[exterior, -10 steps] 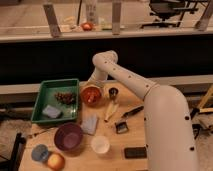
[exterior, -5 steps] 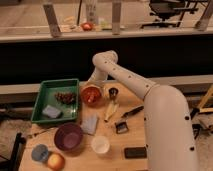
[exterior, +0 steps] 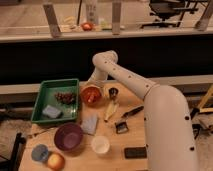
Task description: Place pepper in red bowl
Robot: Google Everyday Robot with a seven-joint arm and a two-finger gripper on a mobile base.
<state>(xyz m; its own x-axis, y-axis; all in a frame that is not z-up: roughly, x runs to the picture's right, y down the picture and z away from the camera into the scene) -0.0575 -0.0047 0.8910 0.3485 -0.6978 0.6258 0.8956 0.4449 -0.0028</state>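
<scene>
The red bowl (exterior: 91,94) sits on the wooden table just right of the green tray (exterior: 42,95). My gripper (exterior: 90,88) hangs at the end of the white arm, directly over the bowl's far rim and reaching into it. A small orange-red glossy piece, the pepper (exterior: 89,97), shows inside the bowl right below the gripper. I cannot tell whether the gripper touches it.
The tray holds dark grapes (exterior: 65,97) and a pale sponge (exterior: 51,111). A purple bowl (exterior: 68,136), white cup (exterior: 100,144), yellow-orange fruit (exterior: 55,161), pale banana-like item (exterior: 111,110), small dark cup (exterior: 113,92), grey cloth (exterior: 90,123) and black tools (exterior: 131,112) lie around.
</scene>
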